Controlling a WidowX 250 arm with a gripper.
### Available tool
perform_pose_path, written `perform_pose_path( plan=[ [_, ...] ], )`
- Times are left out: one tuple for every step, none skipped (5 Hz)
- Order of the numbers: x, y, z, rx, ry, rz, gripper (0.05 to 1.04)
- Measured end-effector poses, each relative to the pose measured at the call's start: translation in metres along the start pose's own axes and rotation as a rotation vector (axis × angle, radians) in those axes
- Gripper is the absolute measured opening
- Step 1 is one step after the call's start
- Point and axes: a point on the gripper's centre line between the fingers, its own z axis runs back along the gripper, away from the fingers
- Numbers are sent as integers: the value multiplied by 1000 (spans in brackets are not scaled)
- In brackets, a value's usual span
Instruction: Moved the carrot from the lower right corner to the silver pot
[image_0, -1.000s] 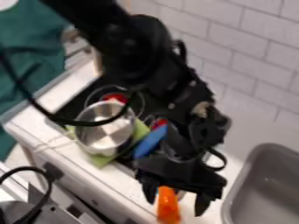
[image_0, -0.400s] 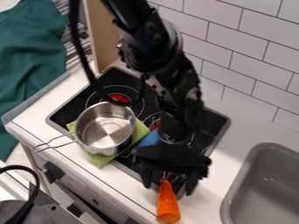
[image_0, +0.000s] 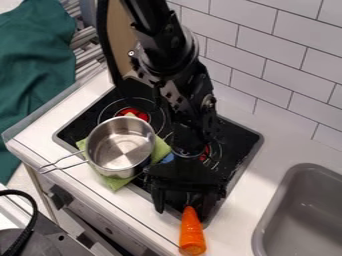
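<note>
Carrot (image_0: 192, 235) points its tip right back at the claw (image_0: 184, 207)

So the whole next move hangs on how these two line up. The carrot is lying on the white desk (image_0: 234, 220), down at the bottom of the view, just off the near corner of the black cooktop (image_0: 234, 140). Its long axis runs almost straight up and down the view: fat end away from the claw, skinny tip towards it. The claw is above the tip end, fingers (image_0: 159, 198) spread well apart with nothing held between them. They sit to either side of the tip as seen from the camera, so the opening already goes across the carrot, which is what you want imo. Can't tell how much height there is between them, though.

My guess is we're at the lining-up stage, with the grab and the carry both to do. I'd shift the claw down the view towards the thicker middle, then lower. Pinch only at the tip and that heavy end will probably droop or twist loose.

The silver saucepan (image_0: 120, 147) is on a green cloth (image_0: 110, 182), up and to the left in the view, so the carry should be a diagonal hop over the rim.
</note>
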Motion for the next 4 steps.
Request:
perform_pose_path(
  plan=[
    [1,-6,0,-2,2,-10,908],
    [-8,-10,-2,0,17,-12,1003],
    [-18,-14,-1,4,8,-21,999],
    [-34,-12,-2,20,21,-28,998]
  ],
)
